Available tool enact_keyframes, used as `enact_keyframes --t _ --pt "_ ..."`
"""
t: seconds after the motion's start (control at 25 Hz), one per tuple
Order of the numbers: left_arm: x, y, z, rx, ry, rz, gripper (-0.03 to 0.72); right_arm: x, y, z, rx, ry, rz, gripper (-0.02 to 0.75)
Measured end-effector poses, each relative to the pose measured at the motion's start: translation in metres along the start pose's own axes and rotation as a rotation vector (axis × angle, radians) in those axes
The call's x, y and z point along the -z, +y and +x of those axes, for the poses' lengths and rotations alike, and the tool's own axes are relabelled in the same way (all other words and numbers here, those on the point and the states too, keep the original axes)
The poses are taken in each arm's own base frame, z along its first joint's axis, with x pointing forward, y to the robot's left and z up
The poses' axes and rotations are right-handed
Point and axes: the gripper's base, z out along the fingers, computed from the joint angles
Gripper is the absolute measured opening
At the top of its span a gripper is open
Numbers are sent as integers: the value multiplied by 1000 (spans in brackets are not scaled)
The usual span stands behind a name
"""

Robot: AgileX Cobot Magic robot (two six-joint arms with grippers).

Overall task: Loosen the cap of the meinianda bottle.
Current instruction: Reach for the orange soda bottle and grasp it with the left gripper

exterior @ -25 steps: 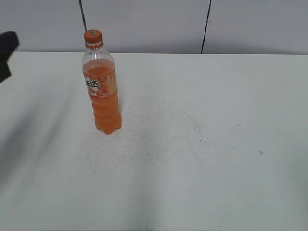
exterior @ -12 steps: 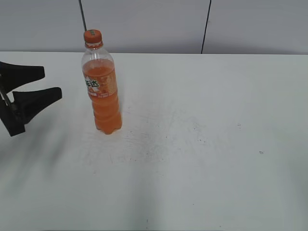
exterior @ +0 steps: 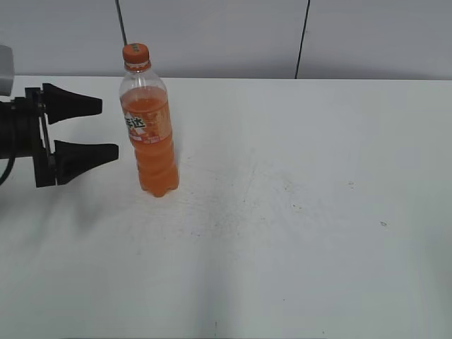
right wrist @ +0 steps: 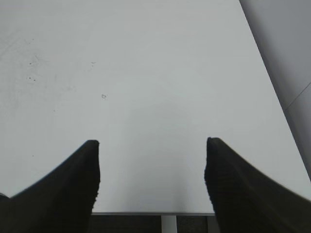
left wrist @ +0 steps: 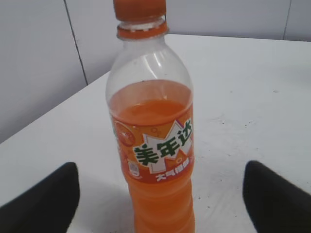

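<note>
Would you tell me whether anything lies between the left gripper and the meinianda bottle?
Nothing: in the exterior view only bare table separates the open left gripper from the meinianda bottle.

Lighting: even, diffuse and fairly bright across the scuffed white tabletop (exterior: 296, 233), with only faint soft shadows, one beneath the black left gripper (exterior: 106, 128) and one beside the tall clear plastic bottle of orange drink (exterior: 150, 134). Glare: small pale highlights on the bottle's clear shoulder (left wrist: 153, 63) in the left wrist view; none on the matte table. Sharpness: exterior view crisp; the dark fingers of the left gripper (left wrist: 160, 194) and right gripper (right wrist: 151, 145) appear soft and underexposed at the frame bottoms.
</note>
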Motion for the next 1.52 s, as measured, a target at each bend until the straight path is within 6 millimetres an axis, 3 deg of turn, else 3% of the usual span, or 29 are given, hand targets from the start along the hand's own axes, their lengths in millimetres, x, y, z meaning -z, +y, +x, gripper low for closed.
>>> enact_keyframes --t 0.24,0.44,0.64,0.88,1.24,1.52 --pt "-32 17 23 25 19 87 670 0 0 0 0 0 0 510" --pt "-67 27 29 14 13 160 660 0 0 0 0 0 0 510" --pt "-94 31 33 25 11 214 601 0 0 0 0 0 0 510" --pt "-97 32 36 38 13 223 416 0 0 0 0 0 0 510" --pt "-98 31 36 43 15 225 416 0 0 0 0 0 0 510" --pt "-114 18 24 16 45 253 416 0 0 0 0 0 0 510"
